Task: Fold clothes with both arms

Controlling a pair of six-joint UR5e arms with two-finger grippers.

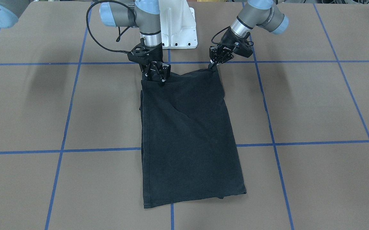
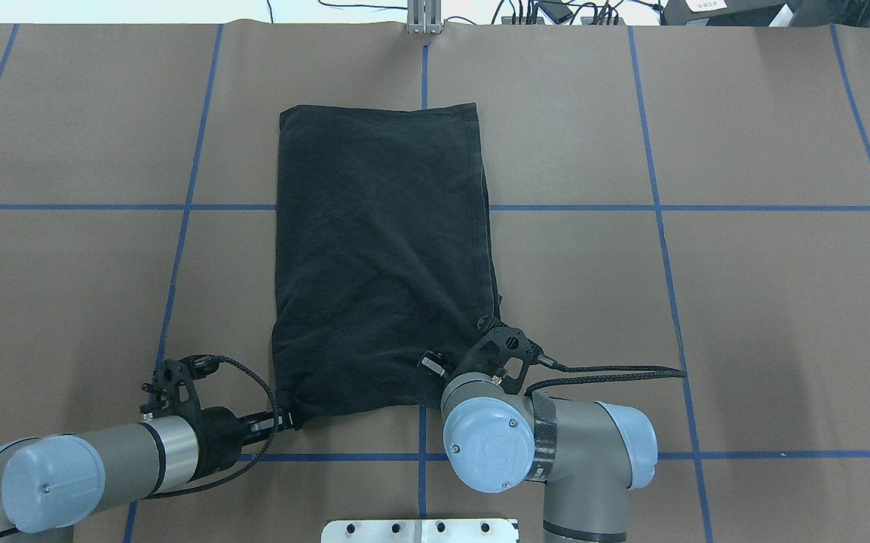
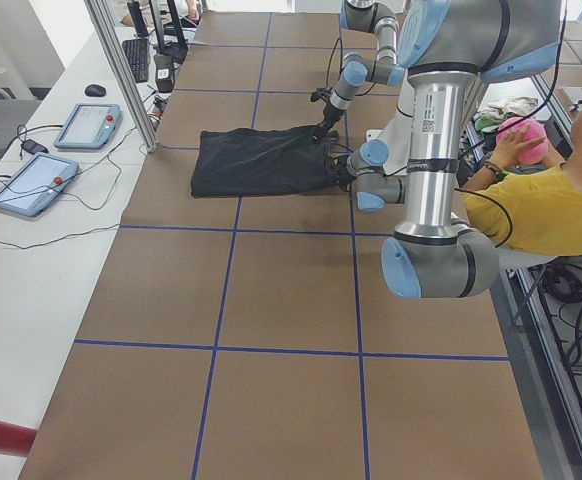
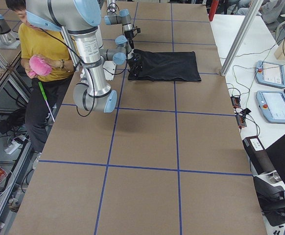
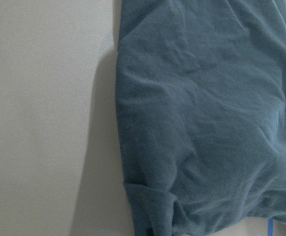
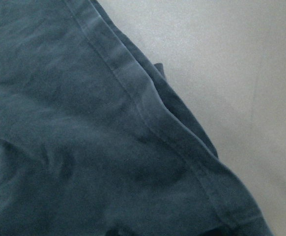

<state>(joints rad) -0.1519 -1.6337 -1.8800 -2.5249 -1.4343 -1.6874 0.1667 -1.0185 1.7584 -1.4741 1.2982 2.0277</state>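
Seen from overhead, the shirt [image 2: 375, 256] lies mid-way across the desk [image 2: 706, 302], its length running 12 to 6 o'clock. The left gripper [image 2: 288, 418] meets its 7 o'clock corner, and the right gripper [image 1: 159, 80] its 5 o'clock corner.

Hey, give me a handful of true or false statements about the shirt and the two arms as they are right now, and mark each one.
1. The shirt lies folded into a long rectangle on the table. True.
2. A printed logo faces up. False: only plain black cloth shows.
3. The left gripper and the right gripper are both at the shirt's end nearest the robot. True.
4. The right gripper hovers over bare table, well away from the shirt. False: its fingers are down on the shirt's near edge, close to a corner.
5. A person in a yellow top is close to the robot's base. True.
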